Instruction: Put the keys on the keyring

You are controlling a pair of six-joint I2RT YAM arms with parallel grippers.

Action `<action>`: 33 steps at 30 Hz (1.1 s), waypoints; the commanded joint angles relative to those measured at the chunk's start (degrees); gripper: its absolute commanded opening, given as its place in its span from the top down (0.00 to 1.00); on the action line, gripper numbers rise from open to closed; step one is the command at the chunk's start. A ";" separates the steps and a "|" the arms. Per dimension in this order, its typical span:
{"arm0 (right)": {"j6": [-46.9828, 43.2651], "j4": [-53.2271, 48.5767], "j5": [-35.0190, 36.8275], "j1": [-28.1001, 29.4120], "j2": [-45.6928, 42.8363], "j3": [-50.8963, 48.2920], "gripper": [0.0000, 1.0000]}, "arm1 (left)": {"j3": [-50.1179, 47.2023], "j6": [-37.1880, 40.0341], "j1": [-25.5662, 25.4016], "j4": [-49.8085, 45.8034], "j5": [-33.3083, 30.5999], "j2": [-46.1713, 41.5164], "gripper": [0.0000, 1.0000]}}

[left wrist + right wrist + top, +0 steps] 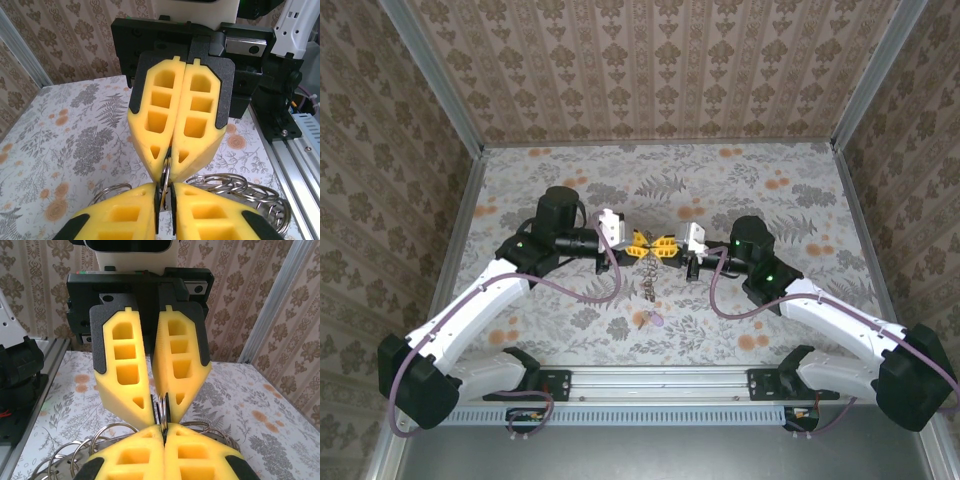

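Observation:
My two grippers meet tip to tip above the middle of the table, the left gripper (pixel 642 246) facing the right gripper (pixel 667 247). The right one is shut and the left one is closing on one thin silver split keyring (pixel 166 172), held edge-on between the two pairs of yellow fingers. From the right wrist the same keyring (pixel 162 412) stands between my right gripper (pixel 164 432) and the left one (pixel 161 407). A string of linked metal rings (pixel 649 285) trails from the grip toward the near edge. It ends at the keys (pixel 657 319), small and partly pale purple.
The linked silver rings (pixel 240 187) spread under the fingers, also on the other side (pixel 107 432). The flower-printed tabletop (pixel 770 190) is walled by patterned panels. A metal rail (pixel 660 380) carries both arm bases at the near edge.

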 commanded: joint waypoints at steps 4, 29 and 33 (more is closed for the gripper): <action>0.91 4.06 -2.43 -0.04 -1.39 0.11 1.00 | -0.73 1.27 -0.80 0.76 1.00 -0.84 1.00; -7.98 -37.24 6.64 1.53 -0.33 7.88 0.50 | -7.74 18.50 13.10 -3.73 -13.25 -5.29 1.00; -32.17 -55.65 -0.53 3.47 1.59 9.77 0.48 | -10.14 22.71 14.15 -6.85 -13.52 -6.83 1.00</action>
